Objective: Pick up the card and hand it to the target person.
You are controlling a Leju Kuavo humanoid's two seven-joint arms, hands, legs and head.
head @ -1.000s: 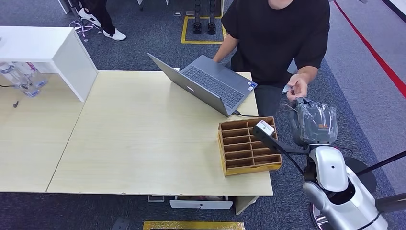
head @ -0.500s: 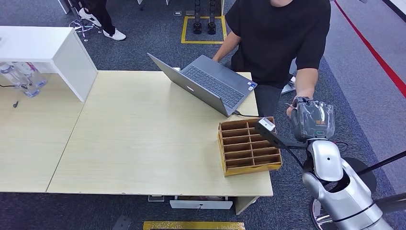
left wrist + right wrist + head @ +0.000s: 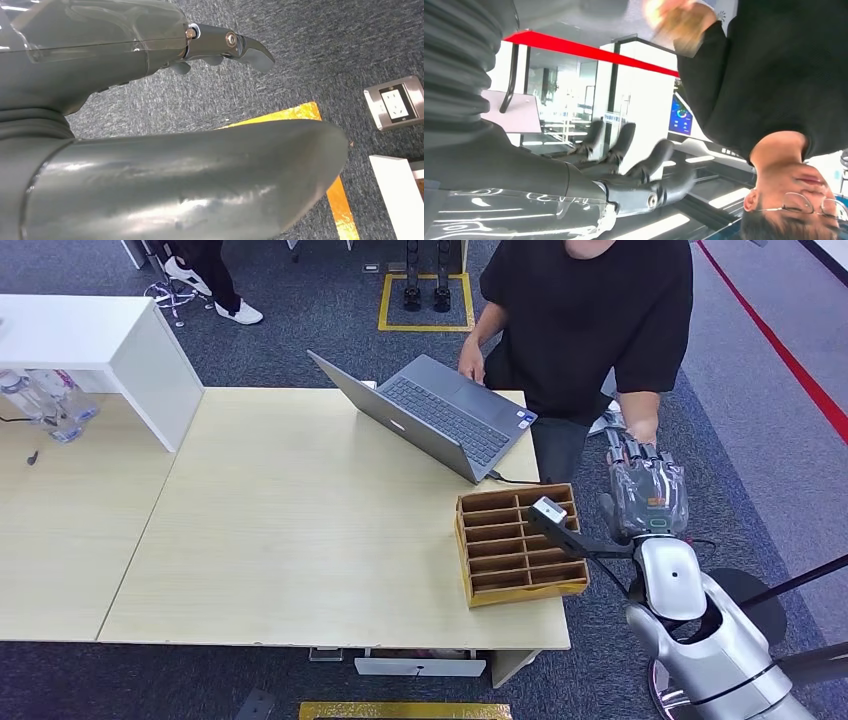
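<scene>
My right hand (image 3: 648, 490) is raised beside the table's right end, fingers spread, and the right wrist view shows the hand (image 3: 634, 170) holding nothing. The person in a black shirt (image 3: 590, 320) sits just beyond it, one hand (image 3: 640, 435) lowered right above my fingertips. That hand (image 3: 674, 20) is blurred in the right wrist view, and I cannot tell whether the card is in it. A small white shape (image 3: 608, 421) shows beside the person's hip. My left hand (image 3: 150, 45) hangs over the grey carpet, holding nothing.
An open grey laptop (image 3: 440, 415) sits on the wooden table (image 3: 300, 540), the person's other hand by its edge. A wooden divider tray (image 3: 515, 585) stands at the near right corner. A white cabinet (image 3: 100, 340) and bottles (image 3: 50, 400) are far left.
The person's hand, which held the card at chest height, has dropped to just above my right hand. My right hand has moved slightly left and down. Their other hand moved along the laptop's edge.
</scene>
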